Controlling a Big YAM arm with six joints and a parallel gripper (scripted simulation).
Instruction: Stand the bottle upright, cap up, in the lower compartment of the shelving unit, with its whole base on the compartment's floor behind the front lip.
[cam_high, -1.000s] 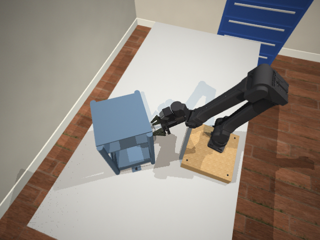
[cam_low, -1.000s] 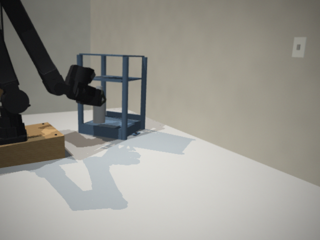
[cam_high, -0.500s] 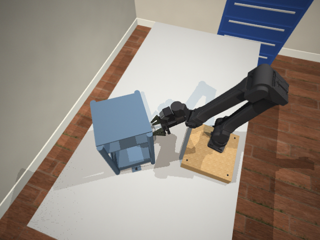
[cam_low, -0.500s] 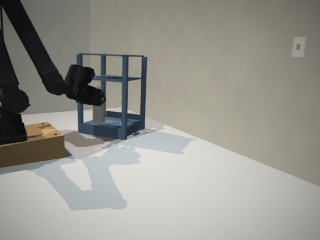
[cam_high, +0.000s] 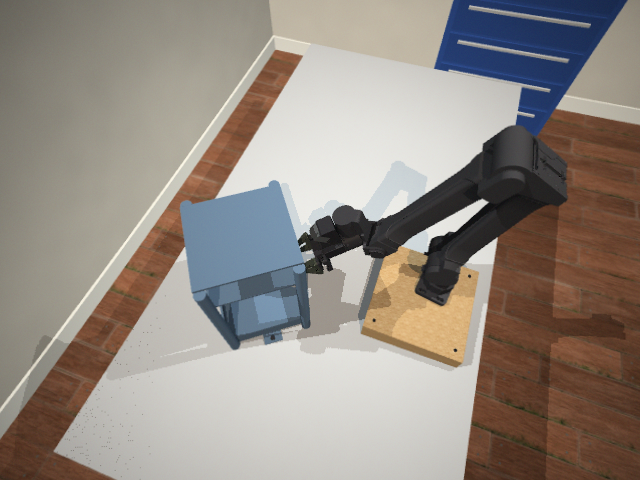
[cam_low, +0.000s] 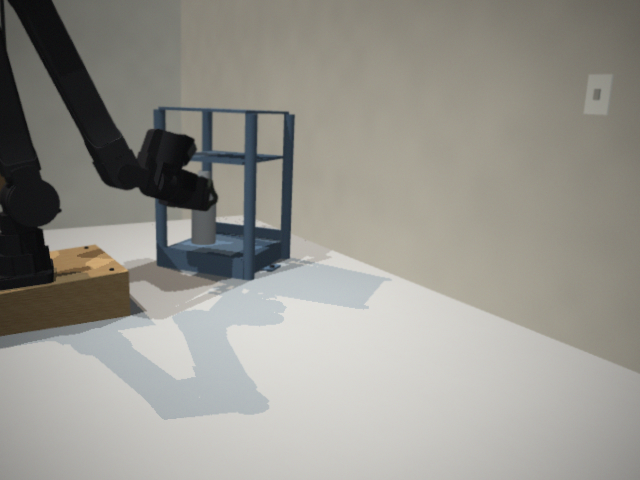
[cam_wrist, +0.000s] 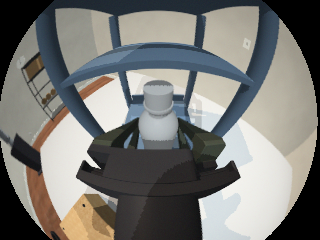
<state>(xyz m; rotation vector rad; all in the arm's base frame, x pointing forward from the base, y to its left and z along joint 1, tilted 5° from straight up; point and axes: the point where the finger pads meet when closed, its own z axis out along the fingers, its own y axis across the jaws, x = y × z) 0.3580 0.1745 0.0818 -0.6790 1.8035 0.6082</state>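
A grey bottle (cam_low: 203, 219) with a pale cap stands upright, cap up, inside the lower compartment of the blue shelving unit (cam_low: 223, 191). Its base is at the compartment's floor near the open side; I cannot tell whether it touches. My gripper (cam_low: 205, 195) is shut on the bottle's upper body, below the cap. In the wrist view the bottle (cam_wrist: 159, 119) sits between the two fingers of the gripper (cam_wrist: 160, 142), with the shelf's middle board above it. From the overhead view the gripper (cam_high: 311, 254) reaches under the shelf's top (cam_high: 237, 238), and the bottle is hidden.
The arm's base stands on a wooden block (cam_high: 421, 304) to the right of the shelf. A blue drawer cabinet (cam_high: 522, 49) stands at the far end of the white table. A wall runs along the table's left side.
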